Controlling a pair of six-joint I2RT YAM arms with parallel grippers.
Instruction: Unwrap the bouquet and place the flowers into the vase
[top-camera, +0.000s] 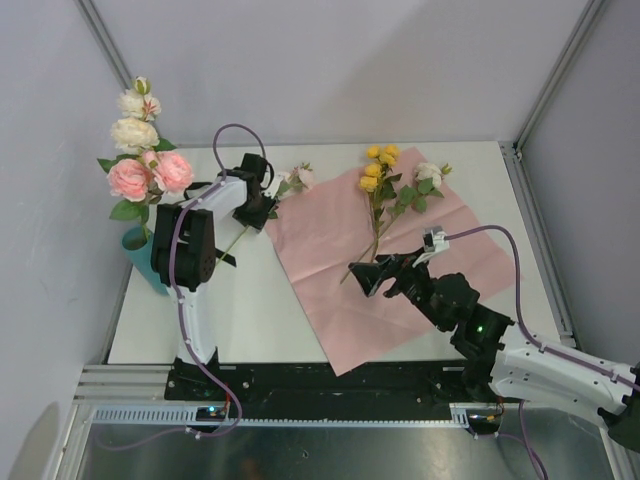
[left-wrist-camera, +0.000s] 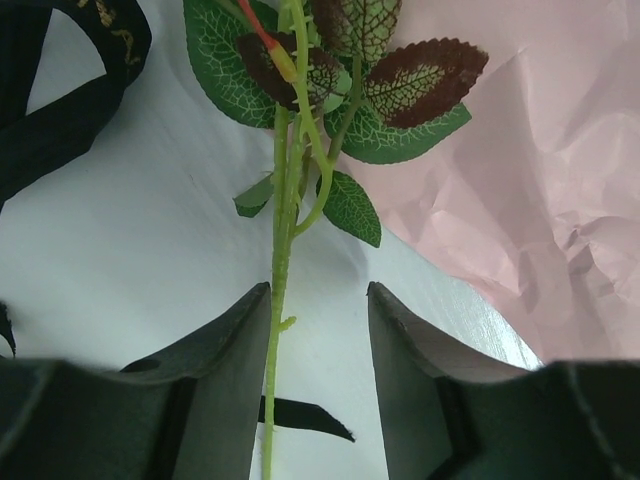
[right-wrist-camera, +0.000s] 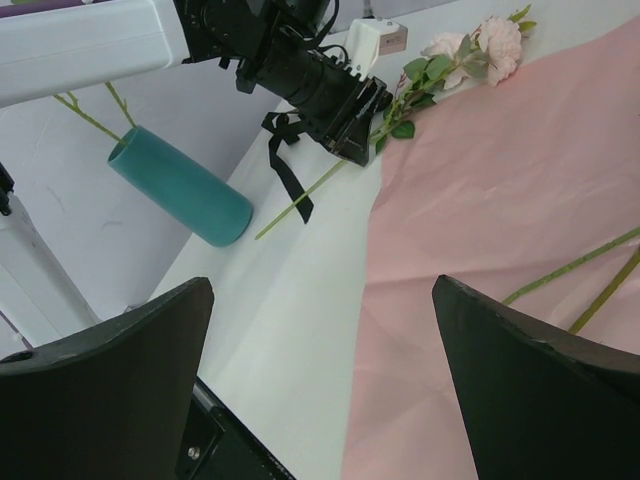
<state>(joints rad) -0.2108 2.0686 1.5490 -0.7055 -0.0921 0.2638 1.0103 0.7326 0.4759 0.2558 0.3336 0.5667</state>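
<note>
L end effector (top-camera: 258, 210) hangs over the bench (top-camera: 250, 320), just off the L edge of the pink paper (top-camera: 400, 270). It straddles the green stem of a pink rose (top-camera: 300, 178) that lies flat on the bench. In the L wrist view the fingers (left-wrist-camera: 230, 370) stand apart. The stem (left-wrist-camera: 280, 200) runs up between them, close against one finger, w/ a clear gap to the other, so it's not clamped. Leaves sit just ahead of the tips, and the crumpled paper edge (left-wrist-camera: 520, 150) is off to one side. A strip of black ribbon (left-wrist-camera: 300, 415) lies on the bench under the stem, and it also shows by the arm from above (top-camera: 225, 258).

R end effector (top-camera: 360, 272) hovers over the middle of the paper w/ jaws wide apart and nothing between them. Its wrist cam looks across the sheet (right-wrist-camera: 500, 200) toward the L end effector (right-wrist-camera: 355, 150) and the rose bloom (right-wrist-camera: 470, 45).

The vase (top-camera: 133, 245) stands at the far L edge of the bench, partly hidden by the L arm. Pink & cream roses (top-camera: 150, 170) are already in it, rising well above its mouth. In the R wrist view it shows as a teal cylinder (right-wrist-camera: 180, 185).

Yellow roses (top-camera: 380, 165) and a white rose (top-camera: 430, 175) lie on the far part of the paper, w/ their stems pointing toward the R end effector.
</note>
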